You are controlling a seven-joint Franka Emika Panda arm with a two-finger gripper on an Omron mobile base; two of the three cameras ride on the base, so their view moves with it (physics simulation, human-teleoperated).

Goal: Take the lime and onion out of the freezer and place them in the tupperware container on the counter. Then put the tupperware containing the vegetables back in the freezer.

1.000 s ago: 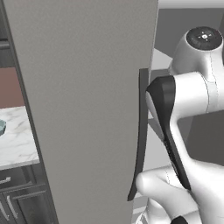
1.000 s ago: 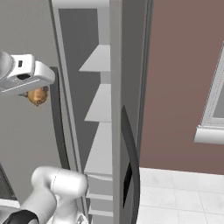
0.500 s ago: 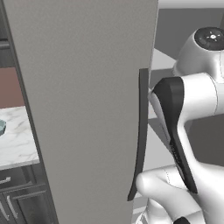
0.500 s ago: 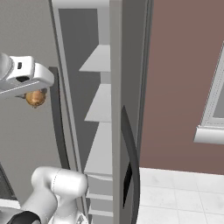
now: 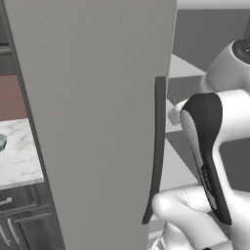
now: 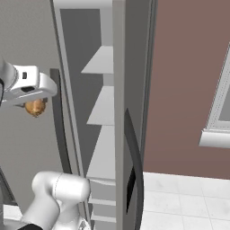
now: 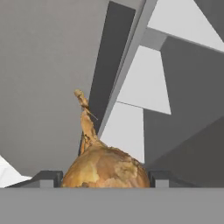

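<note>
golden-brown onion (image 7: 105,168) sits gripped between the jaws, spread wide around it, by the freezer (image 6: 117,112).

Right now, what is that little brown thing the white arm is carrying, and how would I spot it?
Find the tall grey freezer with its door open and pale shelves inside. Left of its dark handle, the tool grips an onion: a small golden-brown ball with papery skin and a dry stalk.

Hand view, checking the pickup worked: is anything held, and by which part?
Yes: the onion, gripped across its round body between the two jaws, stem pointing away from the hand.
</note>
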